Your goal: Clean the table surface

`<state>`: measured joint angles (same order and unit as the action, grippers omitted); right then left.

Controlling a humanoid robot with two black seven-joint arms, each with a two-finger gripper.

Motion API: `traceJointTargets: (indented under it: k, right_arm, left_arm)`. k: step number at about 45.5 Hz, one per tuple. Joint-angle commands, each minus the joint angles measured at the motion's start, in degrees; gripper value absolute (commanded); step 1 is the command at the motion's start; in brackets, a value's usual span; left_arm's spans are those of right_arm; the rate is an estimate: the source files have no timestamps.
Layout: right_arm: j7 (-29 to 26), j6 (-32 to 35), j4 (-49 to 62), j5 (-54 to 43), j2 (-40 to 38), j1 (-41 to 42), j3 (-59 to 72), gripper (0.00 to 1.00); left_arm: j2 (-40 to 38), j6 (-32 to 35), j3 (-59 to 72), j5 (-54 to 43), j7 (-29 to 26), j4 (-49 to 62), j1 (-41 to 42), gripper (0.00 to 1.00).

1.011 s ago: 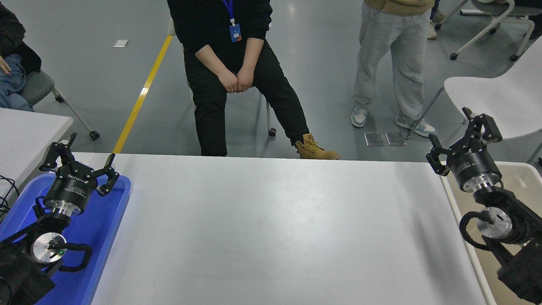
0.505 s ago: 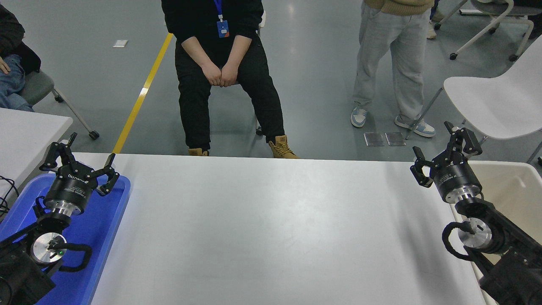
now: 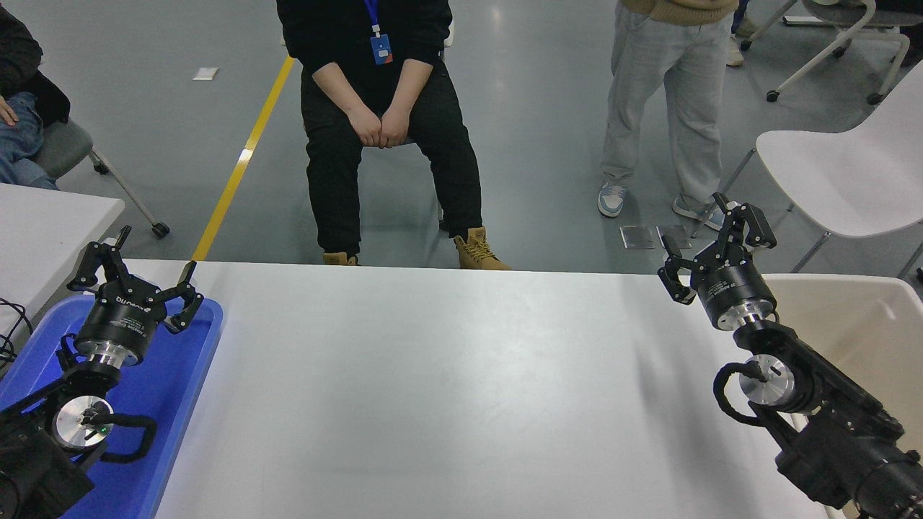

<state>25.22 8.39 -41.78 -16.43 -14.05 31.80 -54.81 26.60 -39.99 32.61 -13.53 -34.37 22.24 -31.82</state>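
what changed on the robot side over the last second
The right gripper swung left, from over the beige bin to the right end of the table surface, open and empty throughout. The left gripper stayed parked over the blue tray, open. Nothing was grasped or released.

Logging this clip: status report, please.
Left gripper open, parked over blue plastic tray. Right gripper open, empty, above far right edge. Matte white rectangular tabletop bare. Nothing obstructing.
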Motion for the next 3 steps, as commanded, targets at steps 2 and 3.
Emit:
traceJointTargets:
  k: [2,3]
  right_arm:
    - [0.01,0.13,0.82,-0.01,0.16,0.45,0.14,0.99]
    - [0.01,0.13,0.91,-0.01,0.16,0.46,0.14,0.99]
  left_arm:
    - [0.03,0.0,0.0,-0.01,0.0,0.0,0.0,1.0]
    - [0.03,0.0,0.0,-0.01,0.0,0.0,0.0,1.0]
